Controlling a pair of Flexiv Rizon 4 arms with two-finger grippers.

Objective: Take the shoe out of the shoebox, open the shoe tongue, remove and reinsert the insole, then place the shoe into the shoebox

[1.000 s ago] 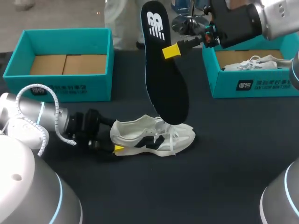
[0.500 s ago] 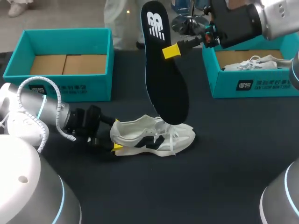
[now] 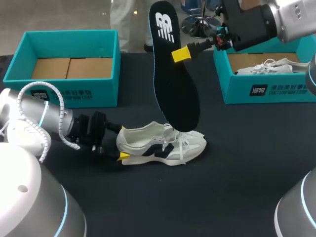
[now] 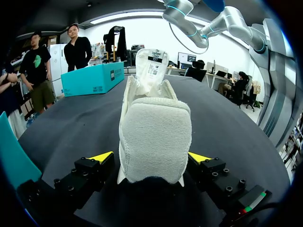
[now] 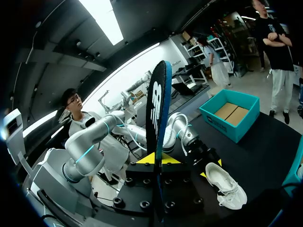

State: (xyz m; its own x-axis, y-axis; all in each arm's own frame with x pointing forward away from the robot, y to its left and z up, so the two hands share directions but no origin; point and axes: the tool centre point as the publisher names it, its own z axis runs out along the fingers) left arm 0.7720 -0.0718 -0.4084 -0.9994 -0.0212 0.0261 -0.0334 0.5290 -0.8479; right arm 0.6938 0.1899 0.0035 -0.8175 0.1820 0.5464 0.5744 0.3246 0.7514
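Where the shoe lies: a white low-top shoe with black side markings [image 3: 163, 145] stands on its sole on the black tabletop [image 3: 222, 192], heel toward the left gripper and toe pointing away from it.
Left gripper: [image 4: 150, 158] is low at table level, with one yellow tip on each side of the padded heel. Both tips are spread wide open, not gripping it.
Right gripper: [image 5: 156, 158] is held high above the shoe, its two tips clamped on opposite faces of a long black foam insole with a white logo [image 3: 173, 84].
Insole: it stands upright, the logo end rising above the right gripper and the toe end hanging below it, well above the shoe's laces.
Shoeboxes: a teal cardboard shoebox with a bare brown floor [image 3: 64, 84] sits beyond the left gripper. A second teal shoebox [image 3: 256, 89] sits under the right arm and holds another white shoe [image 3: 269, 66].
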